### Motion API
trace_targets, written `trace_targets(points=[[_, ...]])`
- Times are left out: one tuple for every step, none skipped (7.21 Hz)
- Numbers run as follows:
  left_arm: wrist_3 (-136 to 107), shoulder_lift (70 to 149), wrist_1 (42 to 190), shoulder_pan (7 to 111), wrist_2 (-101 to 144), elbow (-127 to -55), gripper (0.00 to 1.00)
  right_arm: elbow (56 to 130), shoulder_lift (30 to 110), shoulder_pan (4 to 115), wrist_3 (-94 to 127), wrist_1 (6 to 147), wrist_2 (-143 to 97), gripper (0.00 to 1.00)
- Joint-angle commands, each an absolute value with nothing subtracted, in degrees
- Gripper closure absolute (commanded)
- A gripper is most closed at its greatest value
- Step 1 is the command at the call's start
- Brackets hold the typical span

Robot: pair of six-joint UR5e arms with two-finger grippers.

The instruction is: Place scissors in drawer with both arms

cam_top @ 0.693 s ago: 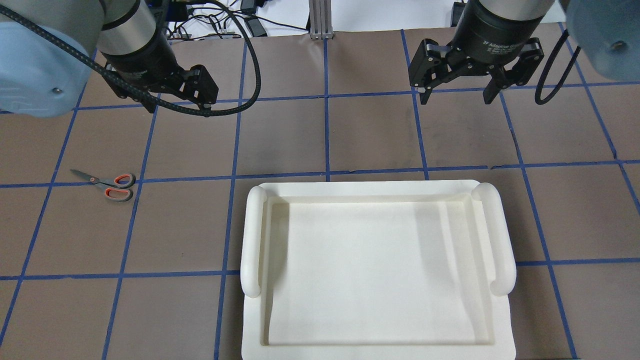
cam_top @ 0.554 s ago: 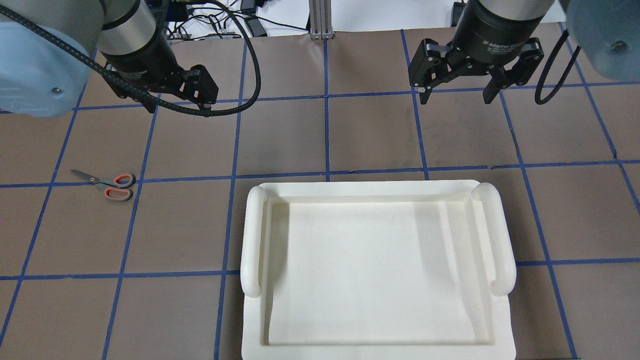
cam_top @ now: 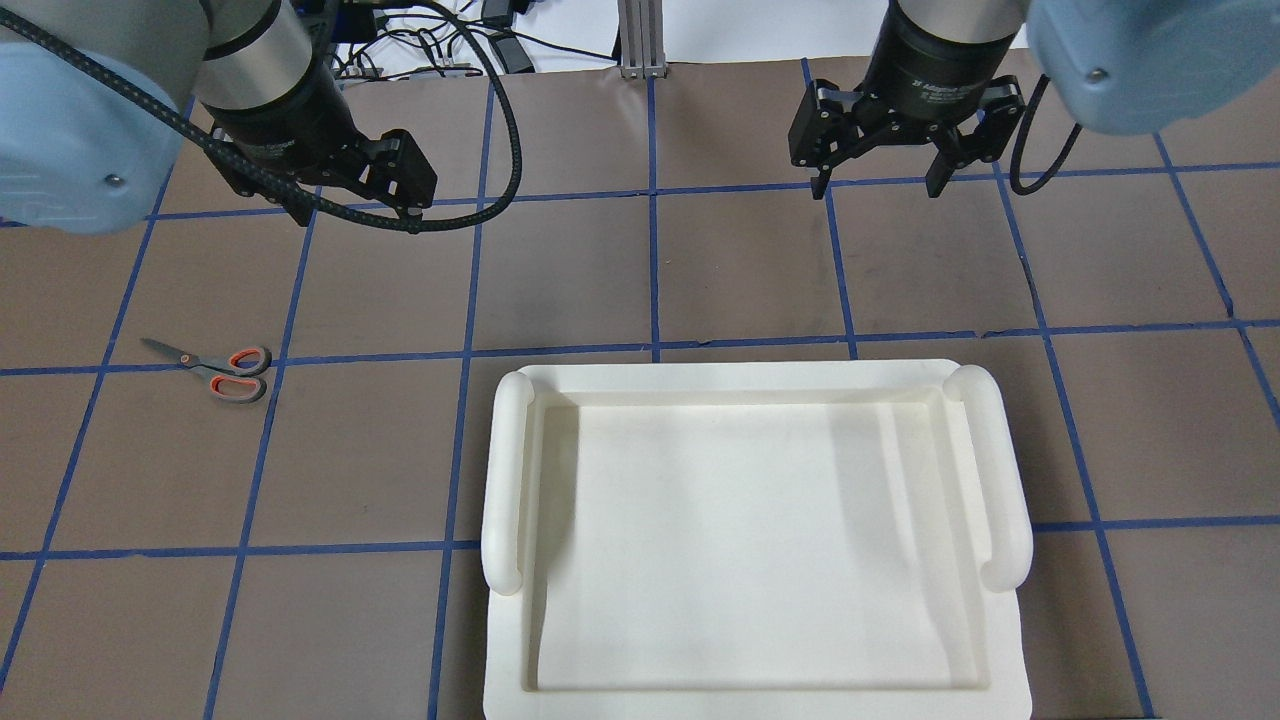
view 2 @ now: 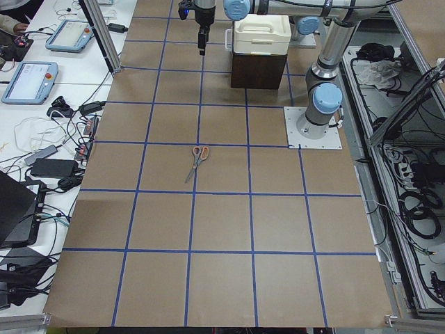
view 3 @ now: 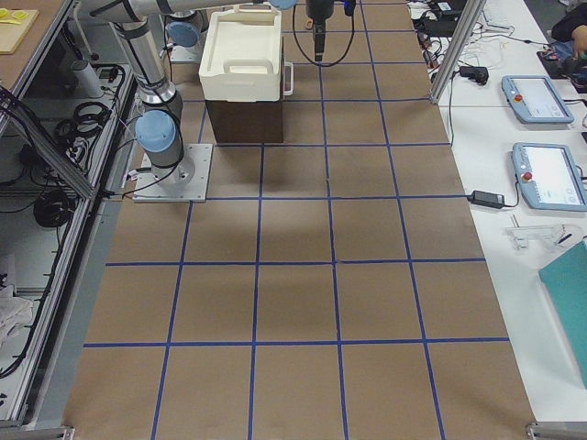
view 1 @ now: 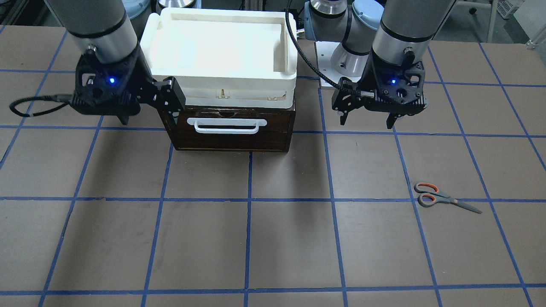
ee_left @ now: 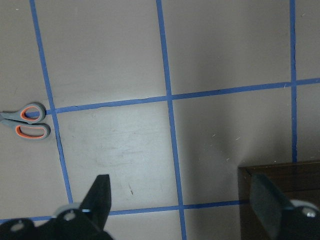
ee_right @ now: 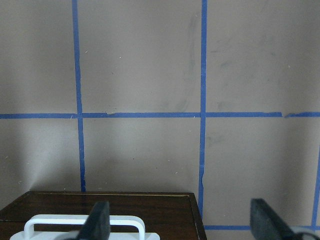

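Note:
The scissors (cam_top: 215, 368), grey with orange-lined loops, lie shut on the table, also in the front view (view 1: 441, 199) and left wrist view (ee_left: 27, 122). The dark brown drawer (view 1: 232, 138) with its white bar handle (view 1: 230, 125) is closed under the tray; the overhead view hides it. My left gripper (cam_top: 350, 205) (view 1: 367, 123) is open and empty, hovering beside the drawer's left side, well short of the scissors. My right gripper (cam_top: 878, 190) (view 1: 147, 119) is open and empty, in front of the drawer's right corner, above the table.
A cream-white plastic tray (cam_top: 505, 480) sits on top of the drawer cabinet, its rim (view 1: 290, 51) above the drawer front. Blue tape lines grid the brown table. Operator consoles and cables lie on side benches (view 2: 35, 76).
My right gripper has come down and moved slightly left in the overhead view, still open. The left gripper and the scissors have not moved.

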State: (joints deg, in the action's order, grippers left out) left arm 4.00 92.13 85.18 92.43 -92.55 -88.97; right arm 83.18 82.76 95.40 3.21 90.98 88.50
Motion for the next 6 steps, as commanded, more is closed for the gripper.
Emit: trace_targets(points=[[14.93, 92.37, 84.99, 89.76, -92.46, -89.47, 0.00, 82.09, 77.71, 95.98, -14.67, 91.67, 88.33, 0.00], [20.95, 92.81, 84.90, 85.73, -92.11, -90.95, 0.00, 81.65, 75.09, 96.15, -30.08, 91.93, 87.98, 0.00], [27.97, 93.33, 83.95, 81.17, -91.85, -92.62, 0.00, 81.30, 74.10, 96.50, -41.20, 92.19, 83.63, 0.00], [35.87, 93.86, 81.93, 77.82, -91.85, -94.29, 0.00, 81.21, 73.05, 96.85, -46.18, 91.76, 79.49, 0.00], [44.91, 94.82, 76.26, 75.87, -92.02, -97.00, 0.00, 81.12, 71.38, 98.77, -50.93, 90.10, 79.89, 0.00], [56.22, 96.05, 69.24, 72.54, -92.20, -101.56, 0.00, 80.17, 69.80, 100.44, -56.20, 87.91, 82.50, 0.00]])
